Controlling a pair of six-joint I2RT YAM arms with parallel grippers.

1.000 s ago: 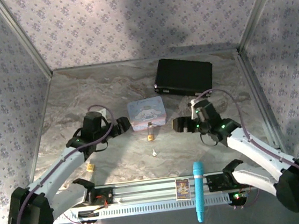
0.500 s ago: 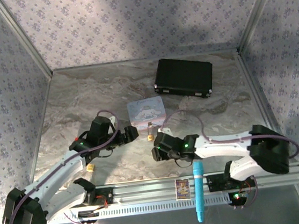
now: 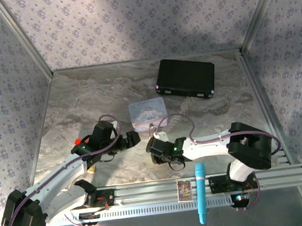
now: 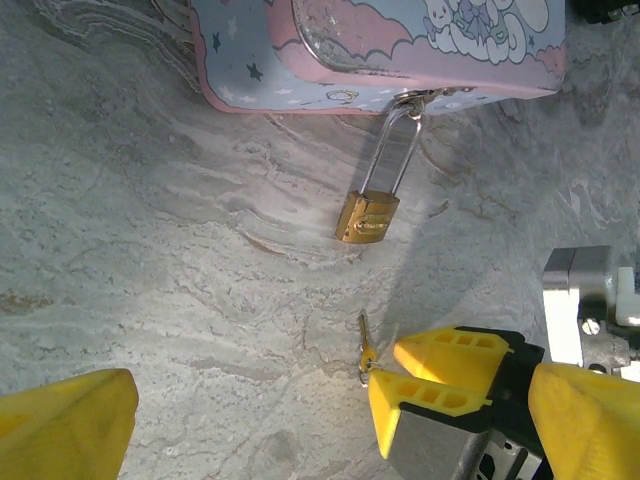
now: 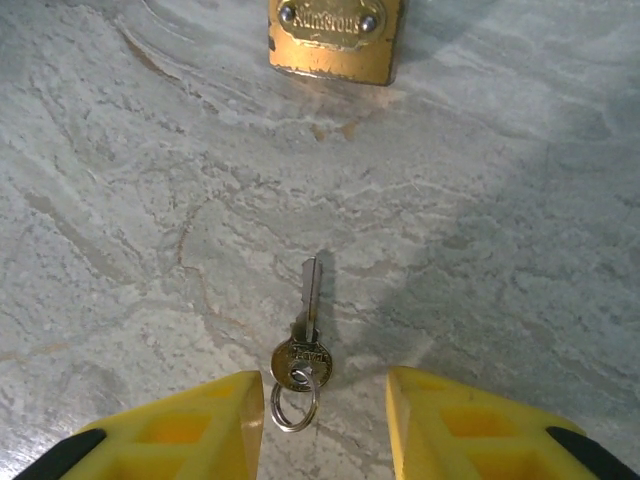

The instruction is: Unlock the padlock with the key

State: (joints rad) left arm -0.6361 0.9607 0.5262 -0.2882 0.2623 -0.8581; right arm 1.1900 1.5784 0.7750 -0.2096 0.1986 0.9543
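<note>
The brass padlock (image 4: pixel 367 216) lies flat on the marble. Its thin silver shackle (image 4: pixel 395 148) runs up to the latch of the pale blue tin (image 4: pixel 380 50). The padlock body (image 5: pixel 335 40) also lies at the top of the right wrist view. The small key (image 5: pixel 311 325) with its ring (image 5: pixel 294 405) lies just below the padlock, blade pointing at it. My right gripper (image 5: pixel 325 400) is open and low over the table, with the key's head between its yellow fingertips (image 4: pixel 430 392). My left gripper (image 4: pixel 335 400) is open a little to the left, holding nothing.
A black case (image 3: pixel 185 78) lies at the back right. A blue cylinder (image 3: pixel 201 192) rests on the front rail between the arm bases. The two grippers (image 3: pixel 142 142) sit close together in front of the tin (image 3: pixel 148 113). Patterned walls enclose the table.
My right arm has swung in from the right and come down over the key. My left gripper has edged right and nearer, toward the padlock.
</note>
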